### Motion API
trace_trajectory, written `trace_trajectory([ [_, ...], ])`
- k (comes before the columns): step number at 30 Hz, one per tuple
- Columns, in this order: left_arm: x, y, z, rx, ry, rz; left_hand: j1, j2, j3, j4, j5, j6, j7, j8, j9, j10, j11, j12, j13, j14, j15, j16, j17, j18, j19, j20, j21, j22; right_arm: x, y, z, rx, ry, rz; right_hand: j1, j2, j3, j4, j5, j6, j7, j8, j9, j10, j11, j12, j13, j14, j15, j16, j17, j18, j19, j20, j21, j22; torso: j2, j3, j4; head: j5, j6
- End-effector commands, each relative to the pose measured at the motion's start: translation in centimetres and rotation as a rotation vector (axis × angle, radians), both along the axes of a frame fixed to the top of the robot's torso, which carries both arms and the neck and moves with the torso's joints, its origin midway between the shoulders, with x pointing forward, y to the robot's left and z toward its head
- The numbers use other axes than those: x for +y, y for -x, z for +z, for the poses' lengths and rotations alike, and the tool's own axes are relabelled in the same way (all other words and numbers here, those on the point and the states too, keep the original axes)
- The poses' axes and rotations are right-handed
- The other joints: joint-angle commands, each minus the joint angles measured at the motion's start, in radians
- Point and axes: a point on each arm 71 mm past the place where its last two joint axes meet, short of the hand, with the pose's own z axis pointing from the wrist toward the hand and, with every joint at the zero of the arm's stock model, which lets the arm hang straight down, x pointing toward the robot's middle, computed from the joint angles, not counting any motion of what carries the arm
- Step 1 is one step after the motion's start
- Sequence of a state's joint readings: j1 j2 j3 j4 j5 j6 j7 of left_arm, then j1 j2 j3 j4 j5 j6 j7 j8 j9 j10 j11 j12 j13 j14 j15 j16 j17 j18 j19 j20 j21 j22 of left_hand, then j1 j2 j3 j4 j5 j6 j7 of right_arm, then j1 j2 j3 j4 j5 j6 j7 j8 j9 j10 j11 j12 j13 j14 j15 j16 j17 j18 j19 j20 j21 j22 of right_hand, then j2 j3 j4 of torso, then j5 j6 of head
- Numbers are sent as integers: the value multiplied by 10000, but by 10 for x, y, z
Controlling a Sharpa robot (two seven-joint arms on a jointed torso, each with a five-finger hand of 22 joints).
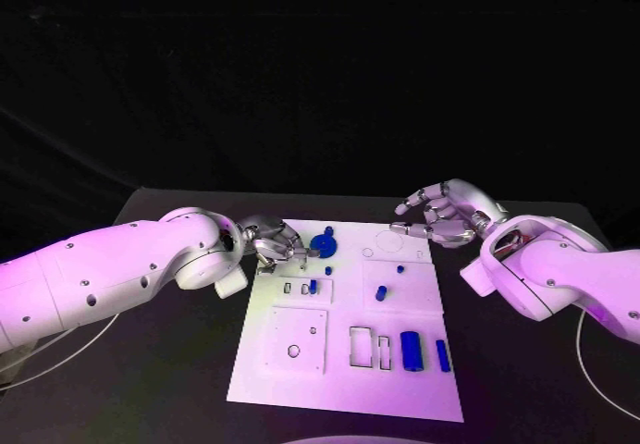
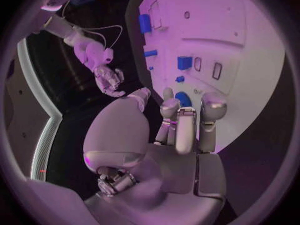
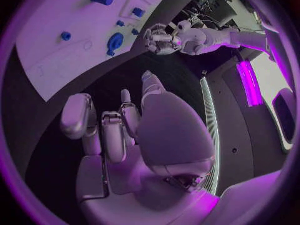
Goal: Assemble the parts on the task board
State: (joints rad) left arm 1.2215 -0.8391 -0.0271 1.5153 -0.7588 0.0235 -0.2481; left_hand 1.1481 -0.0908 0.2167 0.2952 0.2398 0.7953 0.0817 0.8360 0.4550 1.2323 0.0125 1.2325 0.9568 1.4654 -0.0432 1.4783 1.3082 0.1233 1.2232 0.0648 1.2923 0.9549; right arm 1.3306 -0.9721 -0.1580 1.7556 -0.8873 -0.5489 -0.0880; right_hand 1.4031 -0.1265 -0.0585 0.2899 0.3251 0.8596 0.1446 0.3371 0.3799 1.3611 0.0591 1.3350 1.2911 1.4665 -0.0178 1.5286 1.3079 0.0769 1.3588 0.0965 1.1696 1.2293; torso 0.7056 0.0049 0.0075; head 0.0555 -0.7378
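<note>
The white task board [image 1: 350, 370] lies in the middle of the black table. A round blue part [image 1: 325, 244] sits near its far left corner, with smaller blue parts [image 1: 380, 293] scattered mid-board and a blue cylinder [image 1: 413, 351] and bar [image 1: 441, 355] near the front. My left hand [image 1: 274, 245] hovers at the board's far left edge, just beside the round part [image 2: 183, 99], fingers loosely bent and holding nothing. My right hand [image 1: 443, 215] hangs over the board's far right corner, fingers half curled and empty. The right wrist view shows a gap between the left hand [image 3: 162, 39] and the round part [image 3: 115, 41].
Raised white plates with cut-out slots [image 1: 296, 340] and outlined recesses [image 1: 370, 346] take up the board's near half. Black tabletop [image 1: 520, 370] surrounds the board on both sides. A cable [image 1: 80, 338] trails under my left arm.
</note>
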Motion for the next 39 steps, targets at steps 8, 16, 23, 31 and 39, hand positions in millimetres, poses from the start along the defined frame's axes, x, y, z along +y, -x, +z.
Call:
trace_trajectory([
  [8, -18, -7, 1, 32, -4116, -1413, -396, 54, -172, 7, -97, -4, -35, 83, 88, 153, -58, 211, 250, 505, -96, 39, 436, -109, 164, -65, 208, 318, -11, -6, -1, 373, -418, -217, -77, 68, 26, 25, -8, 33, -9, 33, -5, -62, 26, -11, -50, 685, 79, -75, 963, 208, -48, -6, -81, -27, -35, 33, 6, 45, -118],
  [16, -36, -10, 6, -112, -4419, -1780, -520, 85, -215, 7, -92, -18, -39, 102, 114, 111, -61, 190, 202, 504, -100, 31, 420, -115, 167, -73, 234, 357, -13, -9, -1, 409, -302, -321, -100, 56, 9, 23, -10, 3, -5, 24, -13, -78, 28, -27, -70, 679, 79, -84, 936, 213, -59, -7, -107, -45, -26, 20, -1, 53, -198],
  [23, -43, -11, 4, 29, -4653, -2073, -632, 107, -258, 7, -101, -24, -43, 126, 142, 19, -63, 116, 67, 490, -102, 7, 367, -117, 155, -77, 246, 370, -14, -10, -2, 432, -220, -358, -102, 55, 7, 23, -11, 0, -5, 24, -14, -80, 28, -29, -72, 678, 79, -86, 931, 214, -62, -7, -112, -49, -28, 18, 5, 64, -266],
  [31, -48, -12, 2, 93, -4736, -2187, -661, 118, -267, 6, -103, -31, -43, 129, 148, -48, -62, 55, -39, 483, -101, -3, 345, -115, 144, -77, 243, 362, -13, -11, -2, 439, -174, -362, -111, 51, 0, 23, -11, -10, -3, 22, -17, -91, 29, -40, -85, 671, 80, -95, 903, 220, -74, -7, -137, -68, -27, 22, 4, 86, -298],
  [39, -50, -13, 0, 194, -4831, -2294, -680, 143, -267, 2, -94, -41, -43, 132, 156, -122, -62, -11, -150, 473, -100, -17, 314, -115, 135, -77, 244, 360, -13, -11, -3, 449, -143, -351, -123, 47, -8, 24, -11, -23, -2, 19, -20, -112, 31, -62, -112, 660, 80, -112, 852, 229, -97, -7, -182, -104, -14, 13, -13, 91, -323],
])
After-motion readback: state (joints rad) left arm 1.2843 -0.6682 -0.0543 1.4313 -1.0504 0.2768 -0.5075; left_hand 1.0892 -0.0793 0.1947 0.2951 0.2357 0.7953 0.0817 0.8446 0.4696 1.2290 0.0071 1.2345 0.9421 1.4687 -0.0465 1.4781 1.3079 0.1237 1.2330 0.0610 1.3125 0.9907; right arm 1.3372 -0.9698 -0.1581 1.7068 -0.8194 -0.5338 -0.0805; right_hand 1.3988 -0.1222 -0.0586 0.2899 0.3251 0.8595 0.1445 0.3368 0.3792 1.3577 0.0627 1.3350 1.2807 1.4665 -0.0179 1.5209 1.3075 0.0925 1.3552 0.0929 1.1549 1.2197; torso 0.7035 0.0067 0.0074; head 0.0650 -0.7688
